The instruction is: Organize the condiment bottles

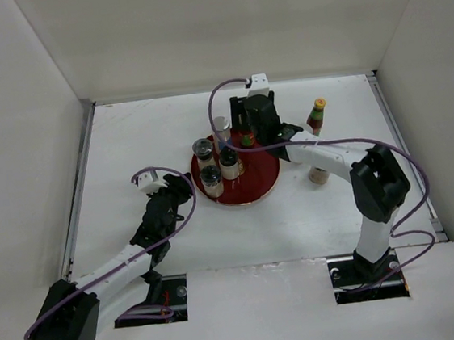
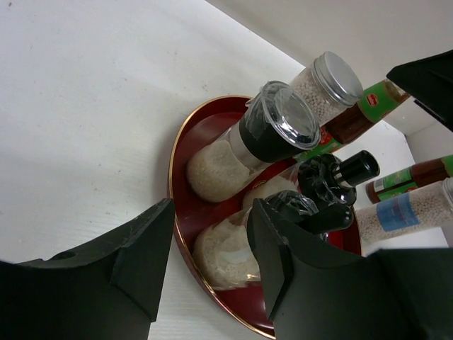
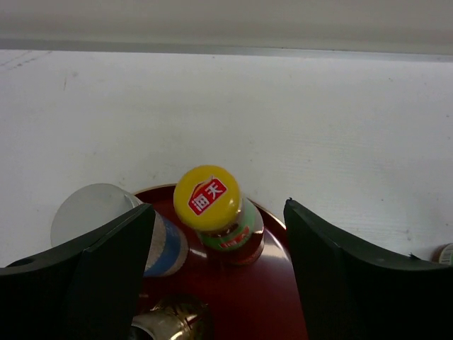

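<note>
Right wrist view: right claw (image 3: 216, 216) gapes around a yellow-capped sauce bottle (image 3: 207, 197) on the red tray (image 3: 248, 297), seemingly the gathering spot; left claw (image 2: 212, 212) also open

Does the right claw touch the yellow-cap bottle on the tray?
Apart. The right wrist view shows the bottle standing inside the open right claw, with a clear gap on each side.

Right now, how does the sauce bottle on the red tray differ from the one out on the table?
The tray bottle stands at the red tray's back edge, beneath the open right gripper; the table bottle stands alone on the white table, no gripper near. Both are upright, yellow-capped, green-labelled.
</note>
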